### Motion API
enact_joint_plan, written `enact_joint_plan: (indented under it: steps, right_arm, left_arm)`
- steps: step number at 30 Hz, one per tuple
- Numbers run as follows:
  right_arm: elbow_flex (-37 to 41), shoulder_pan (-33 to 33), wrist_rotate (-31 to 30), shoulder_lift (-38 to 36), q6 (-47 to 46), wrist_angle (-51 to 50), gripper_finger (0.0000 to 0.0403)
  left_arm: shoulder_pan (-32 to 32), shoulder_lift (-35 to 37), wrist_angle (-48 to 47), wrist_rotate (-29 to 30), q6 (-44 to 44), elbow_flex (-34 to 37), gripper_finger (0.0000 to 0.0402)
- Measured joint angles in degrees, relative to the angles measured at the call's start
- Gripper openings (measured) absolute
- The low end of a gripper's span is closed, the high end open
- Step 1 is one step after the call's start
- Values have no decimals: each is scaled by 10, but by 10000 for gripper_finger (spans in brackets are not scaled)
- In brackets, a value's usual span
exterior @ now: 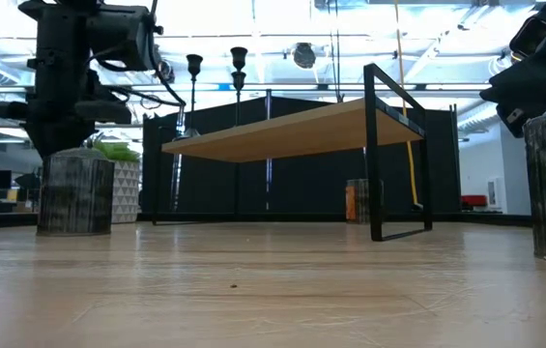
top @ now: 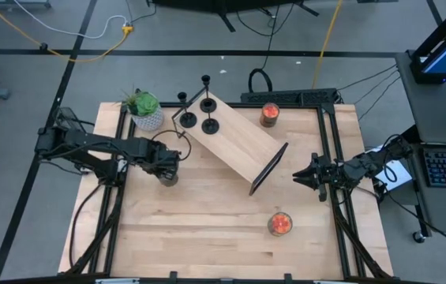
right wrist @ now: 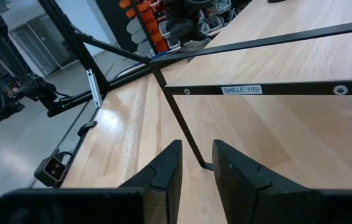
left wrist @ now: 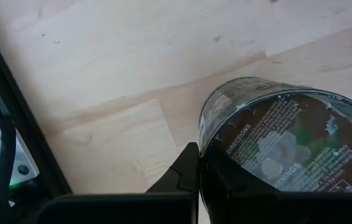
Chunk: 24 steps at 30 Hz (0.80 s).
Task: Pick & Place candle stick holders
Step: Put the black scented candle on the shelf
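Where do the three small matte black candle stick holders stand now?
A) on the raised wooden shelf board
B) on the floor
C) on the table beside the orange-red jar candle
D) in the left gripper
A: in the high view the three candle stick holders stand at the far end of the wooden shelf board.

three candle stick holders [top: 204,109], two orange jar candles [top: 279,224], one grey jar candle [exterior: 76,193], one plant pot [top: 147,111], one shelf [top: 238,143]

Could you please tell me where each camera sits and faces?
High: overhead, straight down on table; both arms show.
Low: table height, level across at shelf; arms enter above.
Left wrist: past left claw onto grey jar candle.
Right wrist: past right claw toward shelf frame.
High and low share the candle stick holders.
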<state>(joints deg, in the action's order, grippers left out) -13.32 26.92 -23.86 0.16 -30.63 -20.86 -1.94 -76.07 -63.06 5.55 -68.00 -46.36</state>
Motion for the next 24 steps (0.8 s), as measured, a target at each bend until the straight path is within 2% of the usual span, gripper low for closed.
enact_joint_plan:
  steps: [10,16,24]
  right_arm:
    - [0,0,0,0,0,0,84]
    - [0,0,0,0,-1,0,84]
    - [0,0,0,0,-2,0,84]
  left_arm:
    - [21,42,0,31,0,-35,1]
    - [36,68,-2,30,-2,-61,1]
    - [84,68,24,45,23,-182,0]
